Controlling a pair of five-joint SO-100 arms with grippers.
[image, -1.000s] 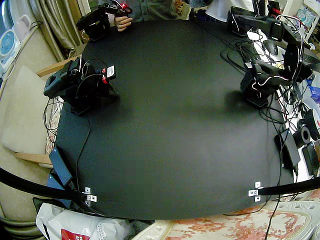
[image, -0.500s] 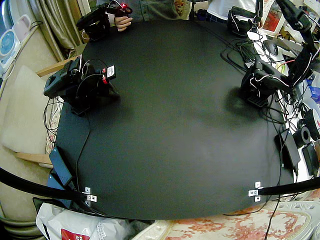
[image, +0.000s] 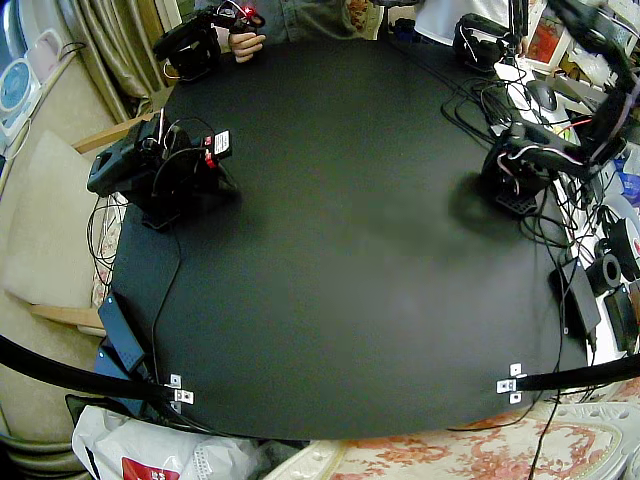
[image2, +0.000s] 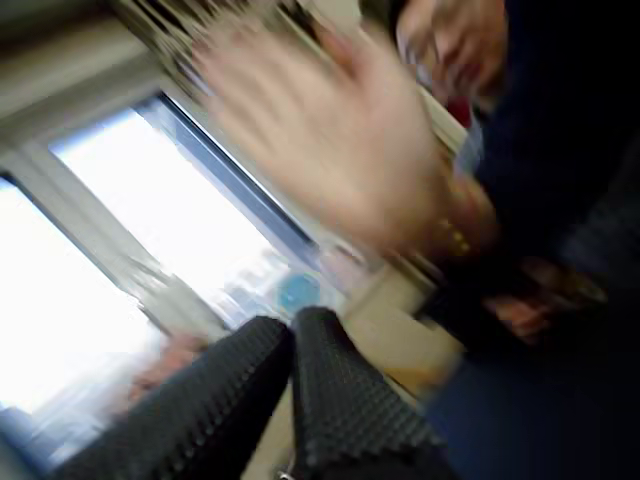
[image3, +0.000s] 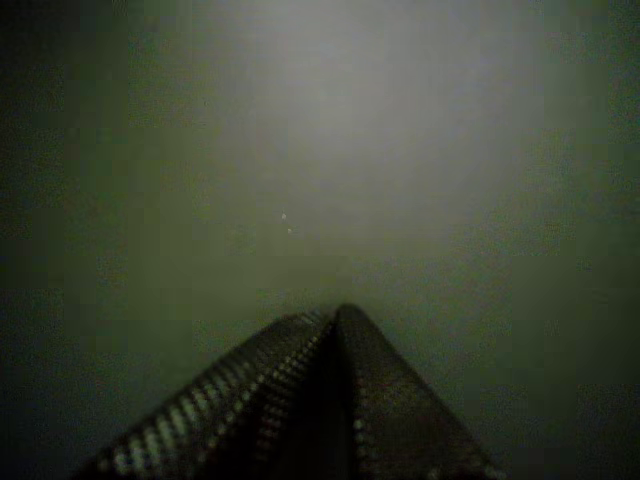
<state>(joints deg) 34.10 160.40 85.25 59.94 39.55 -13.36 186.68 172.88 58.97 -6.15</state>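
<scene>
Your right arm (image: 150, 170) sits folded at the table's (image: 340, 260) left edge. The fixed view hides its jaws. Only a wrist view shows them: the right gripper (image3: 335, 312) has both ribbed fingers (image3: 250, 385) pressed together with nothing between, pointed at a dark, dim surface close in front. You cannot tell from that view whether it touches.

Your left arm (image: 545, 155) stands at the table's right edge near the far corner and rears up past that edge, with its upper part blurred. You cannot read the fingers there. A wrist view does give them: the left gripper (image2: 292, 322) is closed tip to tip and empty, aimed upward at a bright window (image2: 130, 230). A person's hand (image2: 330, 150), open and blurred, is above the tips and apart from them. That hand is the thing nearest this gripper, and the fixed view does not show it clearly.
</scene>
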